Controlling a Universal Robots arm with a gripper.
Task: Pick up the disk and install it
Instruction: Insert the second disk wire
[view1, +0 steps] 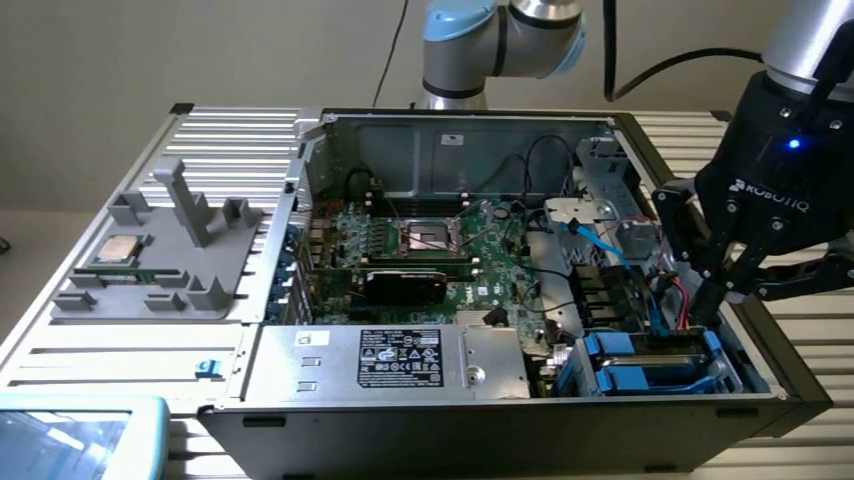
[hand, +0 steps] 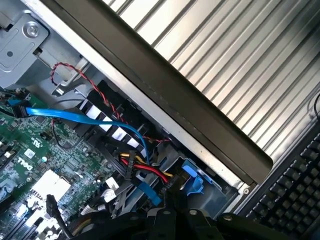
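Disk (view1: 650, 358), flat grey-metal slab in glossy bright blue plastic carrier, sat in drive bay at open black steel computer case's (view1: 400, 425) front corner, exterior view's right. Blue carrier tab (hand: 192, 176) stood beside red-yellow wire bundle (hand: 145, 170). Black Robotiq gripper (view1: 710, 292) hung just above bay, slender fingers pressed together, pinching nothing. Green circuit motherboard (view1: 441, 245) lay mid-case; ribbed aluminium table (view1: 80, 330) underneath.

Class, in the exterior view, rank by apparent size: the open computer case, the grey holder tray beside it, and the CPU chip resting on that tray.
Largest to smallest:
1. Computer case
2. Grey holder tray
3. CPU chip
The differences are plain; no ties.
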